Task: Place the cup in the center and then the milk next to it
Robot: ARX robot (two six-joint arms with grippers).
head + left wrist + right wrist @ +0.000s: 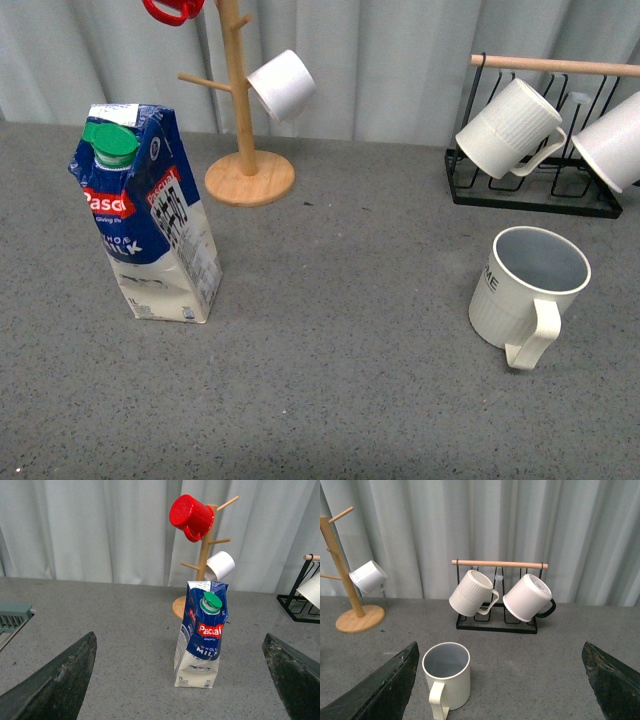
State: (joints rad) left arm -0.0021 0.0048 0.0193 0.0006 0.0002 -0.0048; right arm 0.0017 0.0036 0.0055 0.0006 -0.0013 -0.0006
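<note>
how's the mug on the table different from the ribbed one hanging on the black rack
The table mug stands upright, mouth up; the rack mug hangs tilted on the rack. The table mug shows dark lettering; the rack mug shows none. Both are pale, with one handle.

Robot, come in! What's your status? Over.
Left claw and right claw open, empty. Cup upright at right, milk standing at left, neither at centre. Mug tree and rack at back, off the path.

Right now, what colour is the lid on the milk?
Green. The round cap on the milk shows best in the left wrist view.
</note>
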